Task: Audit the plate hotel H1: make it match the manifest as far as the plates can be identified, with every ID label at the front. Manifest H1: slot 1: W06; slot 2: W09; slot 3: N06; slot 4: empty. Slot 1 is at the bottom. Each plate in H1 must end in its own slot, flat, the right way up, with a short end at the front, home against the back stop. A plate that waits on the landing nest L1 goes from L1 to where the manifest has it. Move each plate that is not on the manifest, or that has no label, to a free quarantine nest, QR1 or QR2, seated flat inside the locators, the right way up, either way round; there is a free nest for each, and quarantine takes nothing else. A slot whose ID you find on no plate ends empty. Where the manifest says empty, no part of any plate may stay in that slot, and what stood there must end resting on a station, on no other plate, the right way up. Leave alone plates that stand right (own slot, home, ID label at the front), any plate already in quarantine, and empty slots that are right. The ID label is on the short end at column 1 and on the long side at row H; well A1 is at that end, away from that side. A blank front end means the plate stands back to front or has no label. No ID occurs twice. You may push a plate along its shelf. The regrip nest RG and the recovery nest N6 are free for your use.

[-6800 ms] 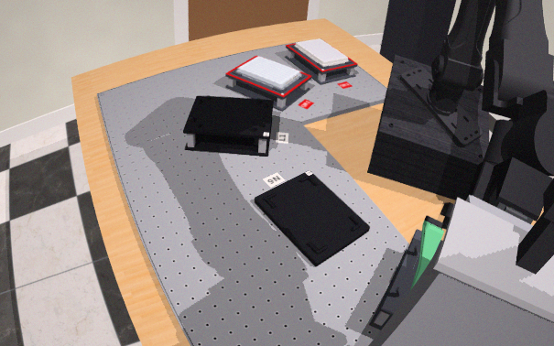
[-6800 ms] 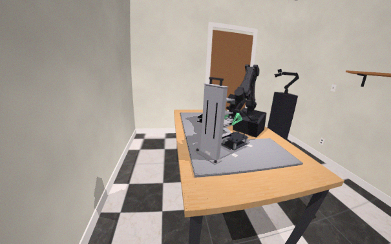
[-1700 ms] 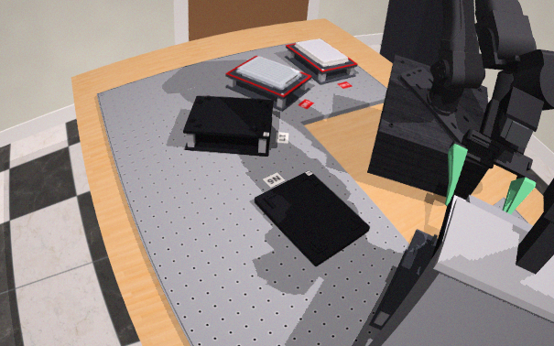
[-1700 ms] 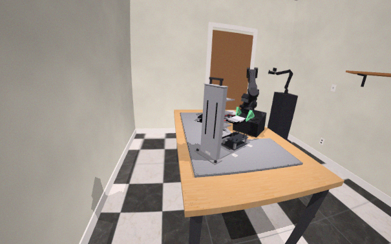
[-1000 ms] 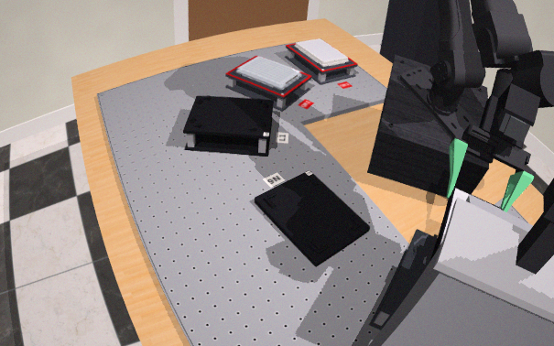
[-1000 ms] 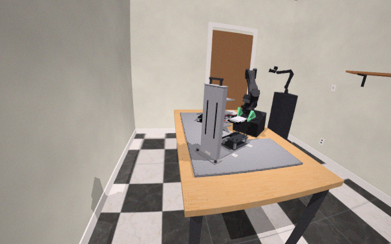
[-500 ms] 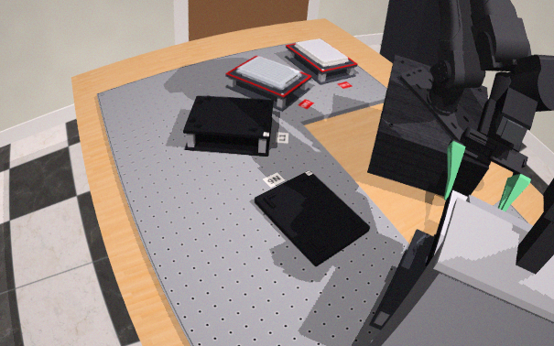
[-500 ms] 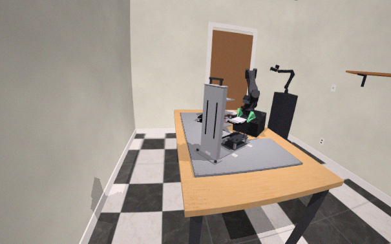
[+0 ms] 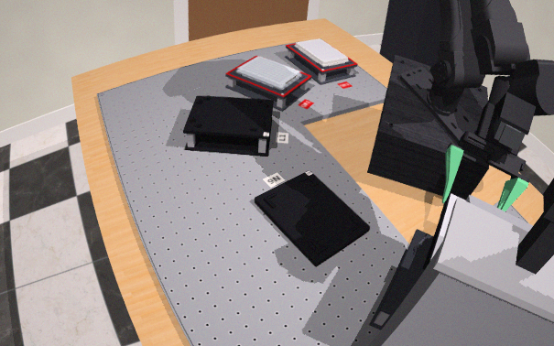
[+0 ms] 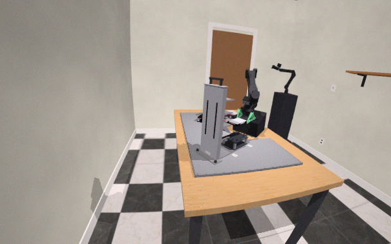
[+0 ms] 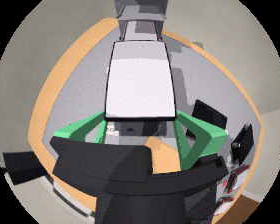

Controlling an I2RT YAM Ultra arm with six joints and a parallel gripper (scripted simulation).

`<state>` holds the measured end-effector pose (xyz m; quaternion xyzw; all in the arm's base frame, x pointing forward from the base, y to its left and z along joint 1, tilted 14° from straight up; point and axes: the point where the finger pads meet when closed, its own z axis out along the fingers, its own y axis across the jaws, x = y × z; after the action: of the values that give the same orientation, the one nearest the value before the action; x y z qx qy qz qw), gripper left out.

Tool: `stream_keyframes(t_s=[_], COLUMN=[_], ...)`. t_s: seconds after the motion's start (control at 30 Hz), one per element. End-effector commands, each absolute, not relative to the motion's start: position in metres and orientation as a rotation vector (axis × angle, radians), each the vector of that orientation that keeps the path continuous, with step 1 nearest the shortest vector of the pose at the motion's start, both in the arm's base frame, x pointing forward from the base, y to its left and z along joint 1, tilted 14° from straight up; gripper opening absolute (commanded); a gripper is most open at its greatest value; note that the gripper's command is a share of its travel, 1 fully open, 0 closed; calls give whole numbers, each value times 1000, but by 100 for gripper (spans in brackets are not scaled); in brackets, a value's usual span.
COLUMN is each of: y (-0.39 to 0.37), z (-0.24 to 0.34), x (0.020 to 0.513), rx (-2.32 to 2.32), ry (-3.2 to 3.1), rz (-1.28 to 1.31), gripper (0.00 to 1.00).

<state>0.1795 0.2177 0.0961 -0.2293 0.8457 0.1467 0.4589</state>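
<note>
My gripper [image 9: 474, 204] [image 10: 243, 121] [image 11: 141, 115] is shut on the long sides of a white plate [image 10: 237, 121] [image 11: 141, 87], near its close end. The plate is held level, in front of the hotel H1 [image 9: 482, 302] [image 10: 213, 122] [image 11: 141, 9]. No ID label is readable on it; its overlap with a shelf is unclear. Slot contents are mostly hidden. One red-rimmed quarantine nest [image 9: 288, 89] bears a translucent plate [image 9: 266, 72]; the other [image 9: 327, 69] bears a white plate [image 9: 319, 50]. The landing nest L1 [image 9: 227, 119] and recovery nest N6 [image 9: 312, 220] are empty.
A dark low nest [image 10: 235, 141] stands beside the hotel's foot. A black handle [image 9: 552, 215] [image 10: 216, 79] tops the hotel. The arm's black pedestal [image 9: 422, 151] stands at the table edge. A second small arm [image 10: 289, 77] stands on a separate column behind.
</note>
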Motion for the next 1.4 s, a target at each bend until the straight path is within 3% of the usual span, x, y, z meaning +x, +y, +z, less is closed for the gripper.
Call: stream_keyframes(t_s=[0.0, 1.37], y=[215, 220], z=[95, 77], x=[183, 186], rx=[-544, -551], ry=[2069, 2073], rz=[355, 357], gripper=[86, 86])
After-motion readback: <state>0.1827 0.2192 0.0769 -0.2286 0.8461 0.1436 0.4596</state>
